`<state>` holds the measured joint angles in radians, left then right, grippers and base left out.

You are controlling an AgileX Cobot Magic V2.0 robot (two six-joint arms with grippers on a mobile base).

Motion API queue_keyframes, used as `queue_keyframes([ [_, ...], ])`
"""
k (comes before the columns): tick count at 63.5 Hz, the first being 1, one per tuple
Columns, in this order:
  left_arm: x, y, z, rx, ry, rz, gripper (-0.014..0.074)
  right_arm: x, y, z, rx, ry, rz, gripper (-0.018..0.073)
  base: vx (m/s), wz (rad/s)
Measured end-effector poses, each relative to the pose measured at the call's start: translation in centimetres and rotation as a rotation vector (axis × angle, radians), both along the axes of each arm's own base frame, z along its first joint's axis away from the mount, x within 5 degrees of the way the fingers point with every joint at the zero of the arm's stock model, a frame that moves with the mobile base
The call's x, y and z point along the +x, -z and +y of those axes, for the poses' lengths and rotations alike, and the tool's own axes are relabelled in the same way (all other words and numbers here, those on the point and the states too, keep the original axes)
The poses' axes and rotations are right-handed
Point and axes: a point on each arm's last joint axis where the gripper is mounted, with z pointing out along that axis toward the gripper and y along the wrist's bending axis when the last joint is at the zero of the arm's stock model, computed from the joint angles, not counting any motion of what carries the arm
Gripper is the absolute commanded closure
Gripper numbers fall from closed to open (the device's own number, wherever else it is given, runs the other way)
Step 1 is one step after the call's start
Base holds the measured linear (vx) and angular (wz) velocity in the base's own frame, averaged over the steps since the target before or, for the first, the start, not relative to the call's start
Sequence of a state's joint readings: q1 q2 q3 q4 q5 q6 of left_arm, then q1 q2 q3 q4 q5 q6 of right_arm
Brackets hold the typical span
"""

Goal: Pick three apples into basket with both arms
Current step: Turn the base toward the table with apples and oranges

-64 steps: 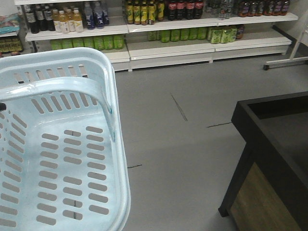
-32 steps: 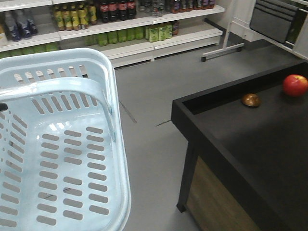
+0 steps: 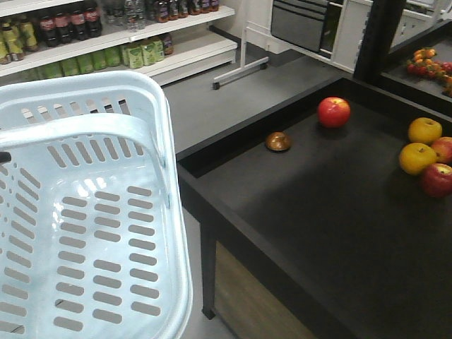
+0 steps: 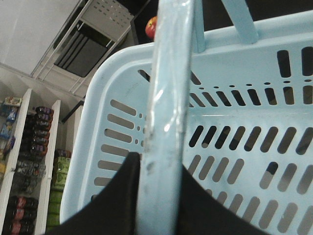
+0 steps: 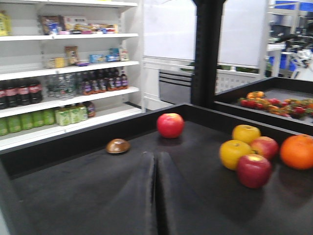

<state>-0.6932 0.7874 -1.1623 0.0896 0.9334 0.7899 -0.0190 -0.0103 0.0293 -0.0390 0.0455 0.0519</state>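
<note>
The basket (image 3: 182, 282) is hanging at the left of the front view, beside the black table (image 3: 318, 212) and empty. The left gripper (image 4: 159, 172) is reaching forward and slightly downward, its black fingers (image 4: 122, 193) closing on either side of the pale blue handle (image 4: 164, 112); only the left wrist view is showing this grip.

The apples are all lying on the table. A lone red apple (image 3: 333, 111) is sitting near the far edge, and a dark red apple (image 3: 437, 179) and a third red apple (image 3: 443, 148) are resting against two yellow apples (image 3: 417, 157) at the right. A small brown round object (image 3: 278, 141) is lying well left of them.

The right gripper (image 5: 156, 159) is hovering low over the table, pointing towards the lone apple, its pads pressing flat together with nothing between them. Only the right wrist view is showing it, along with an orange (image 5: 297, 151) beside the cluster. Drink shelves (image 3: 106, 42) are standing behind.
</note>
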Motion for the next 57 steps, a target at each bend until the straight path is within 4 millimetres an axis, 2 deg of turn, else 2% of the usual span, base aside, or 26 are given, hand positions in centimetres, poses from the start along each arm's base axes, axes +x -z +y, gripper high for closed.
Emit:
queue_keyframes([
  [57, 0.0, 0.0, 0.0, 0.0, 0.0, 0.0, 0.0603, 0.0, 0.0, 0.0, 0.0, 0.0, 0.0, 0.0568, 0.07, -0.42],
])
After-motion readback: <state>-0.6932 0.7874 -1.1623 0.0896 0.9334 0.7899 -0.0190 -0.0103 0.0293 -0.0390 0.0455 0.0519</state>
